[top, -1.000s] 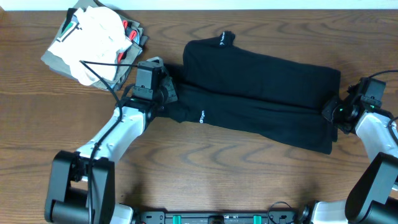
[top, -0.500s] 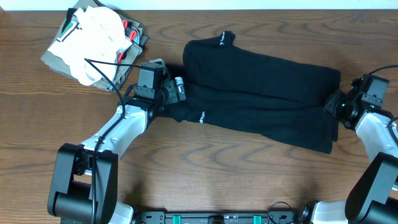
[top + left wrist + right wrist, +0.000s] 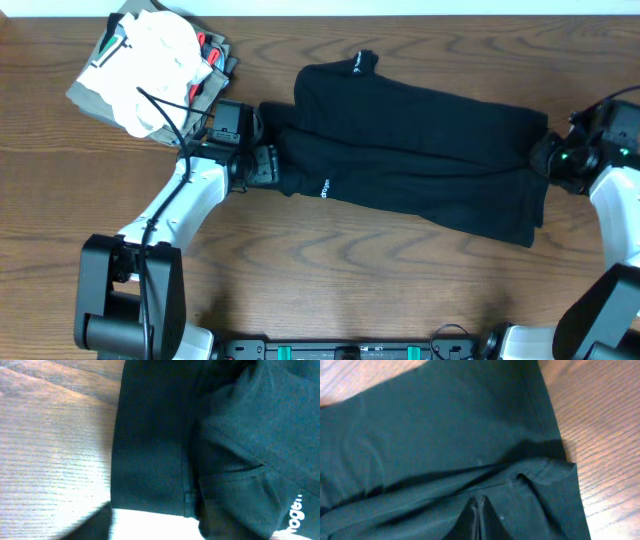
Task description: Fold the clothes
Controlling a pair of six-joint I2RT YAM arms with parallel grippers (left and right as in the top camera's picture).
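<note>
The garment (image 3: 420, 160) lies across the middle of the table (image 3: 330, 290); the pile (image 3: 150, 70) sits apart at its ten o'clock.

The large black soft fabric garment (image 3: 160, 445) runs off the top, right and bottom edges of the blurred left wrist view. Its small white logo print (image 3: 296, 515) is cut off there and unreadable. Overhead, the black two-finger left gripper (image 3: 270, 165) blends into the dark cloth, so its jaws are unclear. The dark right gripper (image 3: 477, 522), pressed together at the right wrist view's bottom edge, is perhaps pinching fabric.

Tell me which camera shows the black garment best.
Overhead: the garment lies whole in frame. The left wrist view shows only an edge and part of a white logo; the right wrist view, only a corner.
</note>
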